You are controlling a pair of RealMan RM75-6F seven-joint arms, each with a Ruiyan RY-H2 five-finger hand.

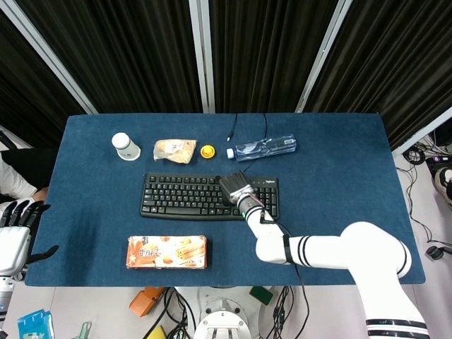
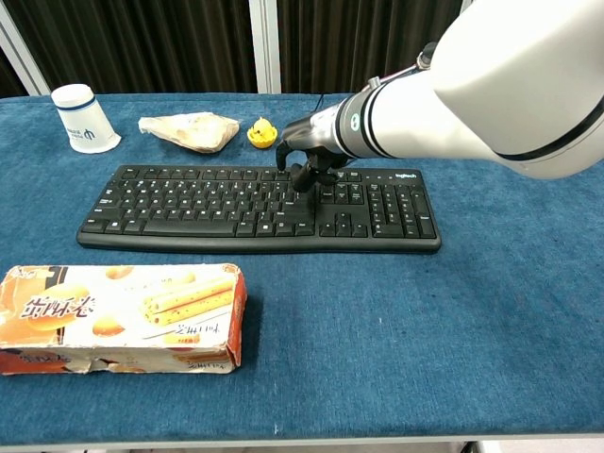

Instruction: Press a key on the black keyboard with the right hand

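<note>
Blue table (image 1: 339, 183): head view alone shows left hand (image 1: 15, 236) off-edge.

Right hand (image 2: 307, 151) extended forward on its white arm, fingers (image 2: 303, 176) curled downward. Left hand (image 1: 15, 233) idle at the side, fingers spread.

**Even overhead light, mostly sharp frames**

Both views were bright and evenly lit from above; shadows stayed soft and short. The plastic bottle (image 1: 262, 147) showed glare. The right arm (image 2: 491, 85) looked near-blown white, oversized and slightly soft in chest view.
</note>
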